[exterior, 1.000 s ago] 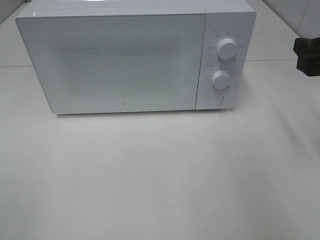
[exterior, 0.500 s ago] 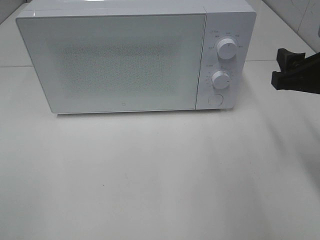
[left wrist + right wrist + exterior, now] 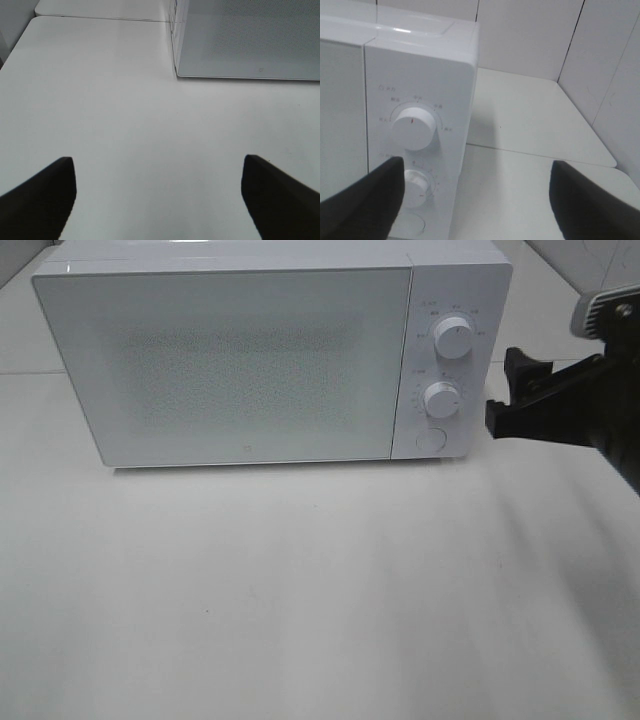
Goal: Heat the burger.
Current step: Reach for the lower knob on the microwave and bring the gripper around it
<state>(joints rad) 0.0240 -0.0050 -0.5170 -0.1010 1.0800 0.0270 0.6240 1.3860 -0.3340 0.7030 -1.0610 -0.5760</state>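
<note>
The burger shows in no view. A white microwave (image 3: 230, 360) stands at the back of the table with its door shut. Its panel has an upper knob (image 3: 453, 338), a lower knob (image 3: 441, 398) and a round button (image 3: 431, 439). My right gripper (image 3: 503, 392) is open and empty, just right of the microwave at the height of the knobs, not touching it. In the right wrist view the gripper (image 3: 475, 200) faces the upper knob (image 3: 414, 126) and lower knob (image 3: 418, 188). My left gripper (image 3: 159, 195) is open and empty over bare table, in front of the microwave's left corner (image 3: 176, 75).
The white table (image 3: 300, 590) stretches in front of the microwave. A tiled wall (image 3: 545, 35) rises behind and to the right of the microwave. The left arm is outside the exterior high view.
My right gripper has moved left from the view's right edge to just beside the microwave's control panel. The microwave has not changed.
</note>
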